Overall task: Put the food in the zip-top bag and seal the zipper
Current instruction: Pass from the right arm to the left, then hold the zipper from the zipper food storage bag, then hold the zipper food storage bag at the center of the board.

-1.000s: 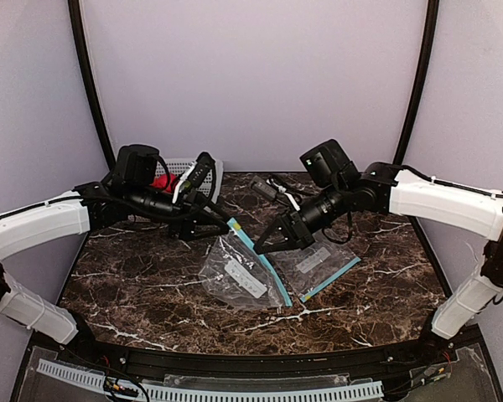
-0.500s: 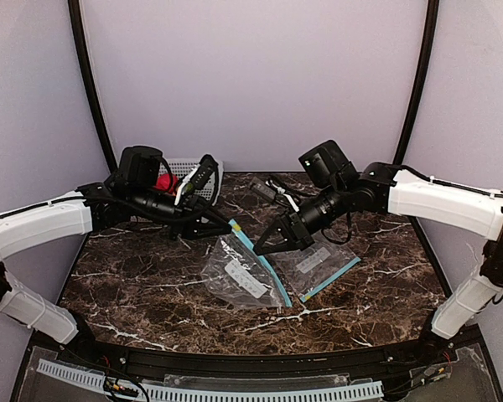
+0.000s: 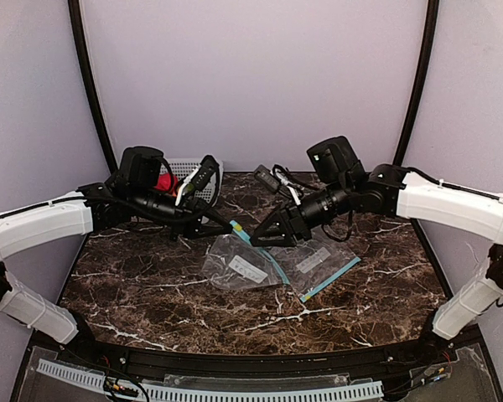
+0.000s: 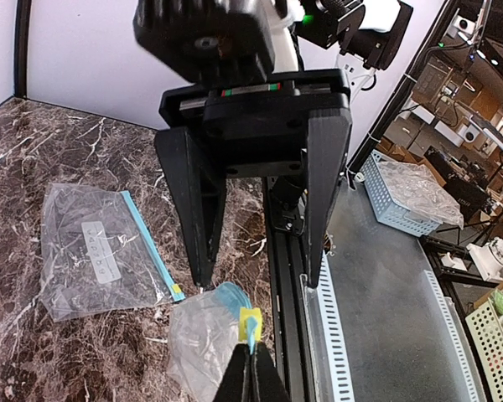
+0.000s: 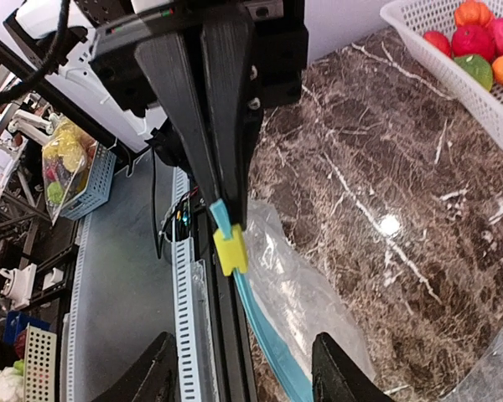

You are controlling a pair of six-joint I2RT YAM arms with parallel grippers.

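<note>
Dark marble table (image 3: 151,285) w/ zip-top bag (image 3: 235,270), lilac walls (image 3: 251,84) behind.

- Worktop (image 3: 151,293): dark brown marble pattern with white veining, glossy finish. One bright glare spot (image 5: 389,224) from a light above.
- Back wall (image 3: 251,75): plain pale lilac panel, matt, evenly lit.
- Side panels (image 3: 25,100): same lilac, one at each side.
- Poles (image 3: 87,84): two, black, straight, rising at the rear corners.
- Front rail (image 3: 260,358): black, along the near edge.
- Cable duct (image 3: 260,392): white, slotted, below the rail.
- Beyond the enclosure: pale slotted bin (image 4: 381,197) with crumpled clear plastic inside, and blurred shelving.
</note>
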